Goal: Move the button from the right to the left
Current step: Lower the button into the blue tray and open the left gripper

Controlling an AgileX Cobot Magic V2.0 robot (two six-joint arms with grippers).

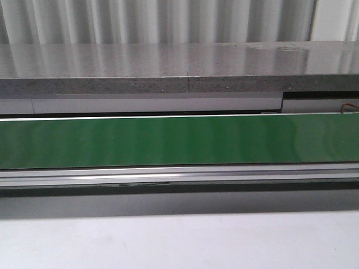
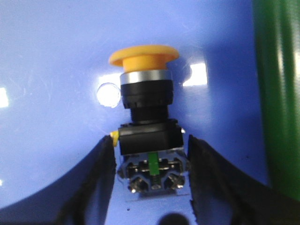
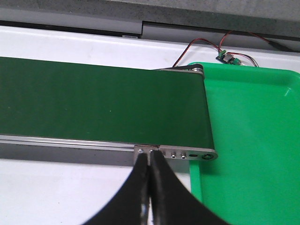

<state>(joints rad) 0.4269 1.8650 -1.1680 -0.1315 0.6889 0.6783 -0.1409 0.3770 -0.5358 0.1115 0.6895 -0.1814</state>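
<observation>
The button (image 2: 147, 93) shows only in the left wrist view: round yellow-orange cap, black collar, greyish contact block with screws. It sits between the fingers of my left gripper (image 2: 151, 154), over a blue surface (image 2: 51, 70). Both black fingers (image 2: 98, 173) are at the sides of the contact block, but the gripper is not shut on it. My right gripper (image 3: 149, 161) is shut and empty, over the white table at the near rail of the green conveyor belt (image 3: 93, 103). Neither gripper shows in the front view.
The green conveyor belt (image 1: 179, 140) runs across the front view, with a grey ledge (image 1: 179, 67) behind it. A bright green tray (image 3: 253, 140) lies at the belt's end. A small circuit board with red-black wires (image 3: 227, 56) lies behind the tray. The belt's edge (image 2: 279, 93) borders the blue surface.
</observation>
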